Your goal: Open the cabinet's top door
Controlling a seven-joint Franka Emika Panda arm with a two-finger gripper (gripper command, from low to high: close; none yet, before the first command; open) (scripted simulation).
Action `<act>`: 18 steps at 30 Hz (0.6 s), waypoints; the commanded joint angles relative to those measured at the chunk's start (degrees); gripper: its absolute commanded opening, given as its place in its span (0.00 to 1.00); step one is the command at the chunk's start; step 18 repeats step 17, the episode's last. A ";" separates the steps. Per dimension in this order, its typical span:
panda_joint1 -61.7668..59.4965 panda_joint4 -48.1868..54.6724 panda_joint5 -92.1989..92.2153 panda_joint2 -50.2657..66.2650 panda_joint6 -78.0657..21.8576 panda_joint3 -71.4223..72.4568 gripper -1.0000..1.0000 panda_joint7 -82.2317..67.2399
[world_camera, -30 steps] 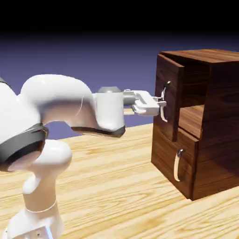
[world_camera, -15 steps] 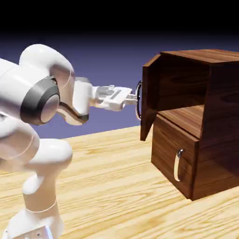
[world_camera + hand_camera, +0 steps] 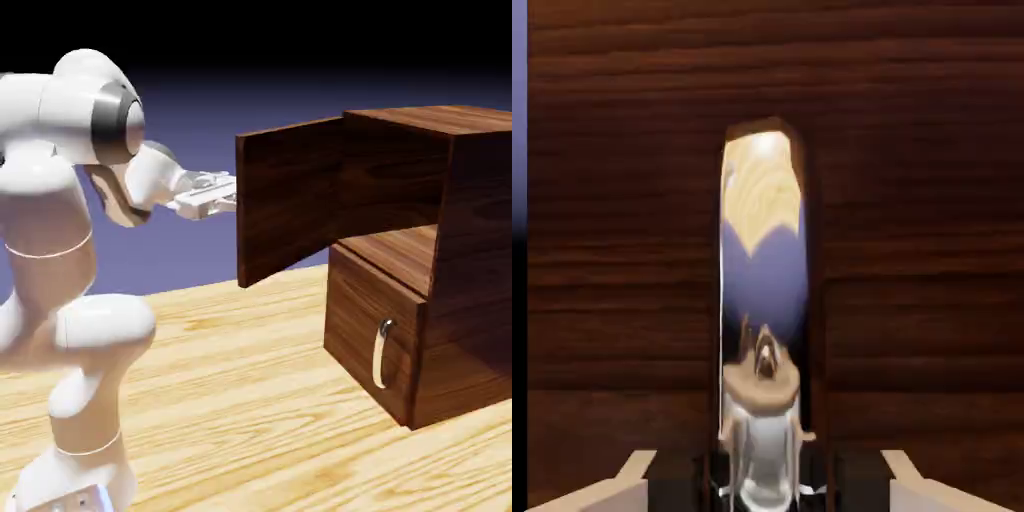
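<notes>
- Saw the cabinet (image 3: 480, 260) beyond the claw (image 3: 230, 193), toward the exterior view's right.
- Saw the top door (image 3: 285, 195) swung wide open, just in front of the claw.
- Found the lower door (image 3: 370, 325) closed, lower than the claw.
- Saw the top handle (image 3: 764, 270) pinched in the claw.

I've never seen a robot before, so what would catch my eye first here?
Probably the cabinet's top door, swung wide open toward the white arm on the exterior view's left. In the hand view, a shiny handle runs up the middle, mirroring pale wood and blue-violet.
</notes>
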 commanded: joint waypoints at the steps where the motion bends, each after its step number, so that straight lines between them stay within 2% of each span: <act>1: 0.10 2.08 1.54 1.98 -0.92 0.04 0.00 0.25; 16: -1.19 31.65 17.20 26.54 -13.82 -0.95 0.00 -0.46; 17: -1.19 31.65 17.20 26.54 -13.82 -0.95 1.00 -0.46; 18: -1.19 31.65 17.20 26.54 -13.82 -0.95 1.00 -0.46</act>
